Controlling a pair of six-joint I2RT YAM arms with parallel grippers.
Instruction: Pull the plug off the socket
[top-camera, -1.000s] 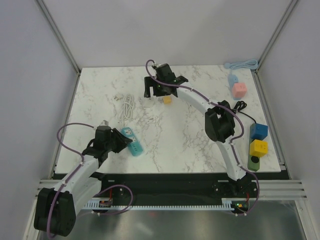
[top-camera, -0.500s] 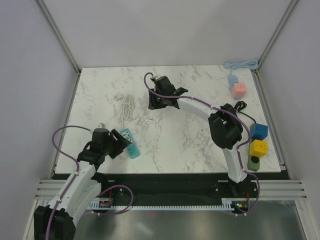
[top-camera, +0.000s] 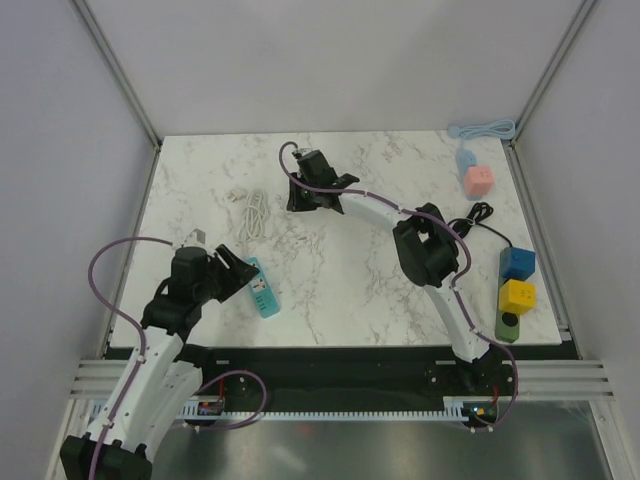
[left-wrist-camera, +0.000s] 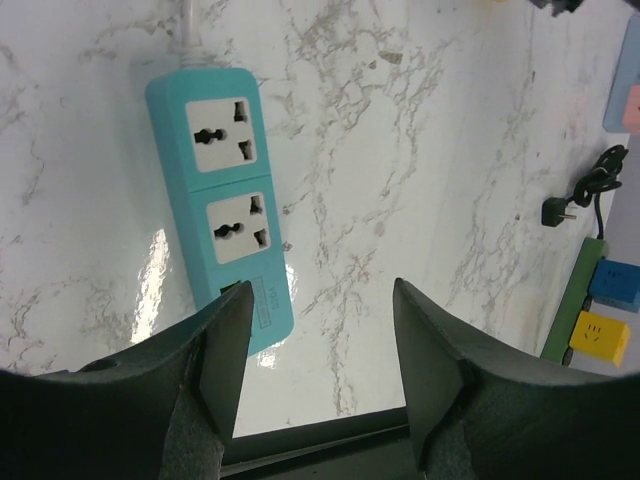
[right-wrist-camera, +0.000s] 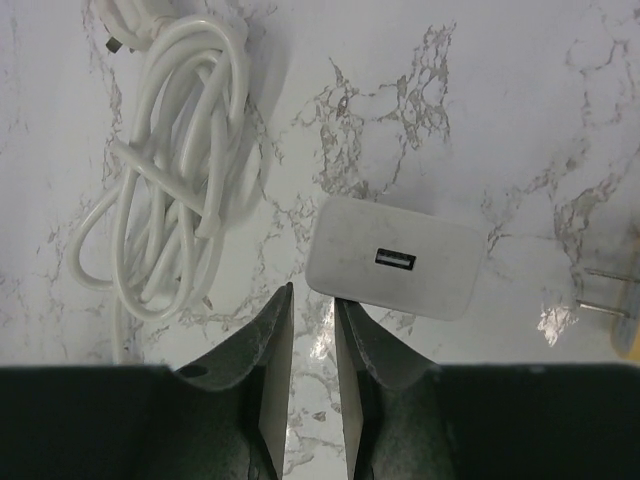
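Socket strip (left-wrist-camera: 222, 200), teal with two empty outlets, lies flat on the marble tabletop (top-camera: 350, 270) just ahead of the left claw (left-wrist-camera: 318, 345), whose fingers are spread wide and hold nothing. White plug (right-wrist-camera: 394, 268), a USB adapter, rests on the tabletop well apart from the strip, next to a coiled white cable (right-wrist-camera: 170, 170). The right claw (right-wrist-camera: 313, 335) sits just short of the plug, fingers nearly pressed together, pinching nothing.

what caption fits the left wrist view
Open left pincer hovering over a teal power strip, both sockets empty.
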